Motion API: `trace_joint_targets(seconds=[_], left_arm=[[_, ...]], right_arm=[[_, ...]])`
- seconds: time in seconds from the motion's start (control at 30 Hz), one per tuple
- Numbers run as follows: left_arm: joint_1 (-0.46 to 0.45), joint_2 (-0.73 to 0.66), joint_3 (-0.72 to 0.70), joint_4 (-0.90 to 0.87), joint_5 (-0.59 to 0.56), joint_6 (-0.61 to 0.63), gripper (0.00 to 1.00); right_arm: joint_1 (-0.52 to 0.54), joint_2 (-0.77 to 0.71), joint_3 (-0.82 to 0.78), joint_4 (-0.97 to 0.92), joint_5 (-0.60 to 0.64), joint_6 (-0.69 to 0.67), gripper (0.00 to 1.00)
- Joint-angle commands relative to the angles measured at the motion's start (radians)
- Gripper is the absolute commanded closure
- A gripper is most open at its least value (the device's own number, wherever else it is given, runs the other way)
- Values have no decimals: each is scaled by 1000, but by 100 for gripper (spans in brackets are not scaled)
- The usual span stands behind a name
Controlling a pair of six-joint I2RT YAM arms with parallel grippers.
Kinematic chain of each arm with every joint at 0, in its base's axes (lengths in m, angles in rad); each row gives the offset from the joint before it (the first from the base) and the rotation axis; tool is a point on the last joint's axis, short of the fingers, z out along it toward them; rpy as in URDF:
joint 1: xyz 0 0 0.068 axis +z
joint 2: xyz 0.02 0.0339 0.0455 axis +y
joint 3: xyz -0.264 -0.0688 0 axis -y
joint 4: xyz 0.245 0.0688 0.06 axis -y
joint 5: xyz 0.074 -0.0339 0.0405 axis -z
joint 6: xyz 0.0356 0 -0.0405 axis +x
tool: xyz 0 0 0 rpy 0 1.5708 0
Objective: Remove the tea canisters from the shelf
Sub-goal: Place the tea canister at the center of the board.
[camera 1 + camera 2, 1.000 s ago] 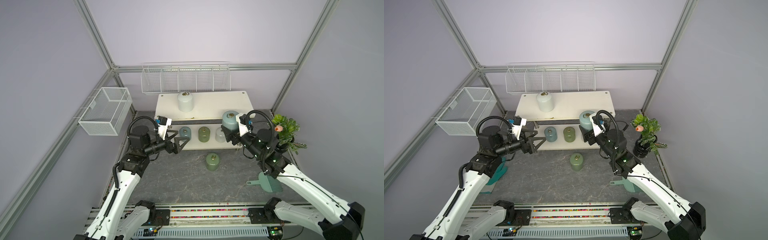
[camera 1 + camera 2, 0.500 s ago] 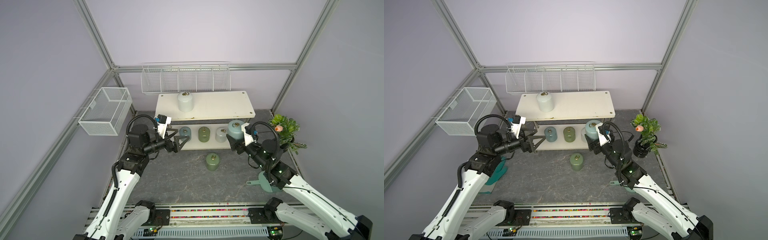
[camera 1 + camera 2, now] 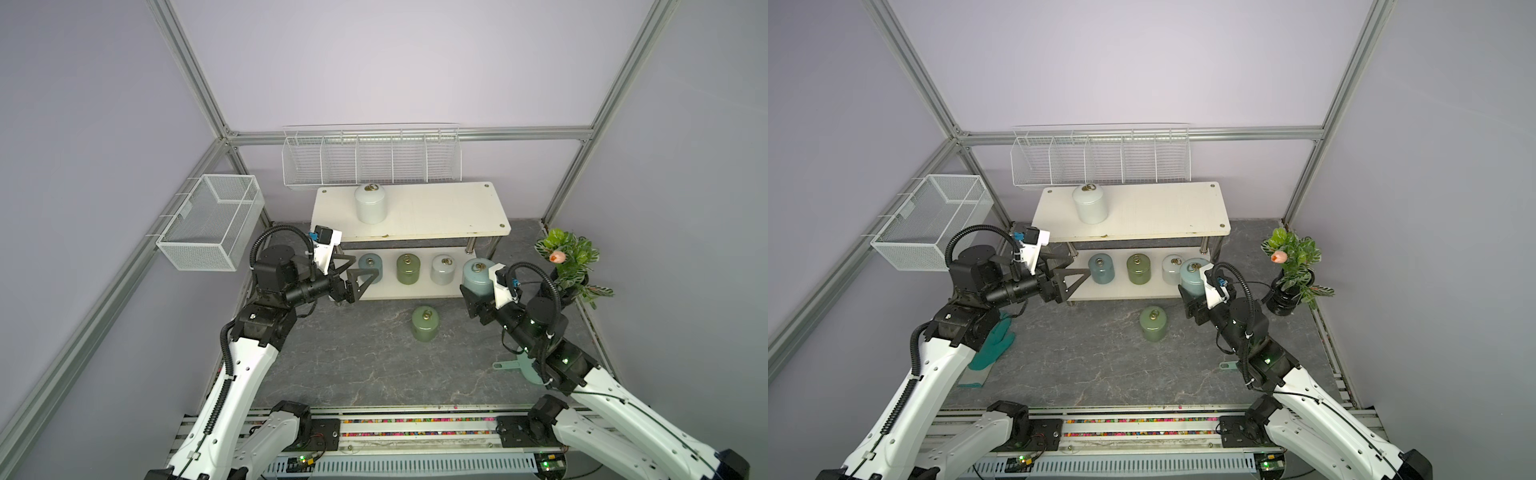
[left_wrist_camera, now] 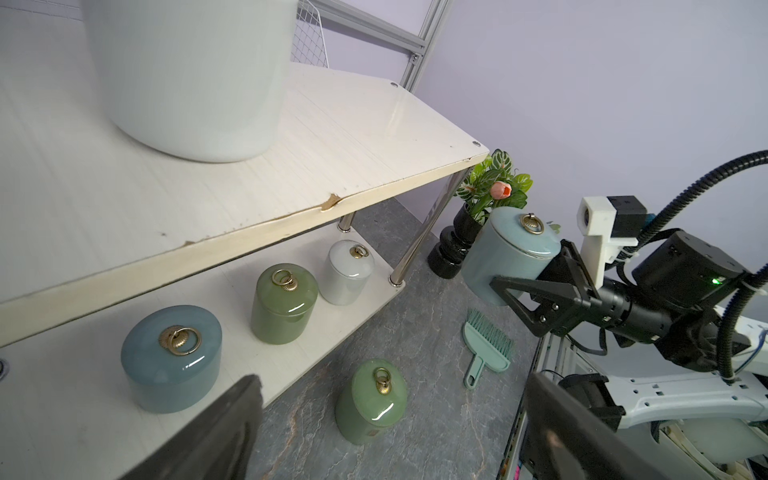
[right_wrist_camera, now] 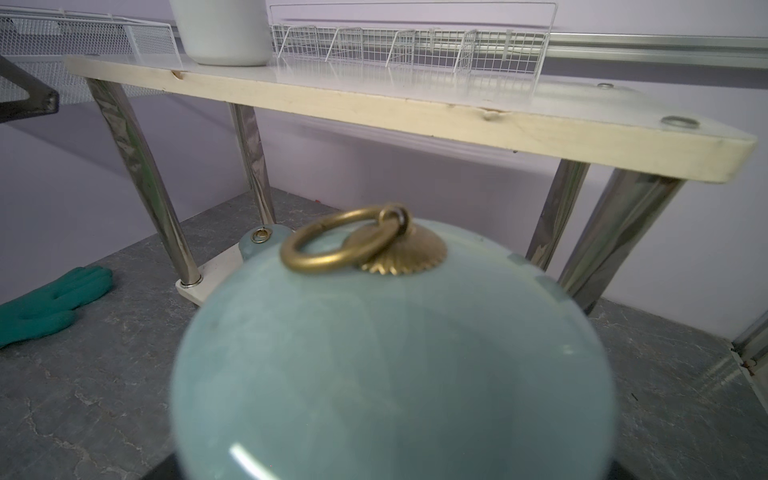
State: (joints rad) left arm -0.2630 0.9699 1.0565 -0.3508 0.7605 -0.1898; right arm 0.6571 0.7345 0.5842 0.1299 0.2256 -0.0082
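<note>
Now the right fingers grip a blue canister in front of the shelf's right end; the left fingers gape beside its lower board, where three canisters stand.

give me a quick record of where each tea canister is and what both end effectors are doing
top board: tall white canister
lower board: small blue canister, olive canister, small white canister
tabletop: green canister, upright, in front of the shelf
right end effector: shut on big blue canister, in the air in front of the shelf's right end
left end effector: open, beside small blue canister
</note>
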Motion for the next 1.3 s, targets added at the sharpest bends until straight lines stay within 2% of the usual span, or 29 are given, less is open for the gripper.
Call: trace_joint_targets(seconds=[0.0,0.93,1.27], left_arm=[[1,6,28,-16,2,11,1],[-2,18,34,-19,7,9,1],[-2,17,33,-17,8,0,1]], right_arm=[[3,-44,-16,103,26,27,26],[3,-180,-289,167,69,109,26],[0,-175,-350,222,61,137,26]])
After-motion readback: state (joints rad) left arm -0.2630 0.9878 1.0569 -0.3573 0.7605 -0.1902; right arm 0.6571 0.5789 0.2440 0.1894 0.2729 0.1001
